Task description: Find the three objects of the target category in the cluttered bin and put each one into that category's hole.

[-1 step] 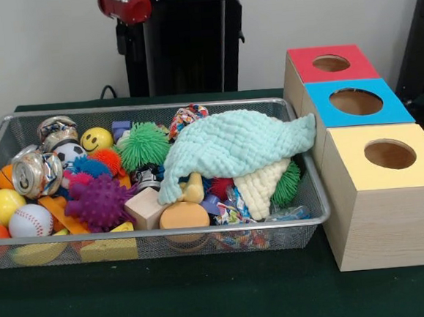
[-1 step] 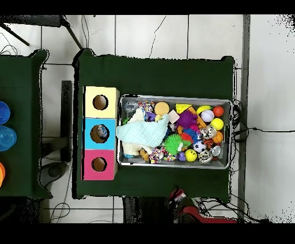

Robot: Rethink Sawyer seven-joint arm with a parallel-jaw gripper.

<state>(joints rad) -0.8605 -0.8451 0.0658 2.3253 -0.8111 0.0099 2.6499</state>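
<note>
A wire mesh bin [image 1: 159,234] [image 2: 173,97] is heaped with toys. A mint green cloth [image 1: 233,146] [image 2: 141,133] drapes over its box-side half and hides what lies under it. Showing are two crushed cans [image 1: 37,172], a baseball [image 1: 29,220], a yellow ball [image 1: 3,206], a smiley ball [image 1: 96,139], a green spiky ball [image 1: 143,144], a purple spiky ball [image 1: 98,202] and a wooden cube [image 1: 146,208]. Beside the bin stand a red box [image 1: 303,62], a blue box [image 1: 322,109] and a yellow box [image 1: 351,155], each with a round hole on top. The gripper shows; only part of the arm [image 2: 185,206] is visible.
The bin and boxes rest on a dark green table cover [image 1: 208,298]. In the overhead view something lies inside the blue box's hole [image 2: 101,133]. A second green table [image 2: 17,115] with blue and orange things stands to the side. Cables run across the floor.
</note>
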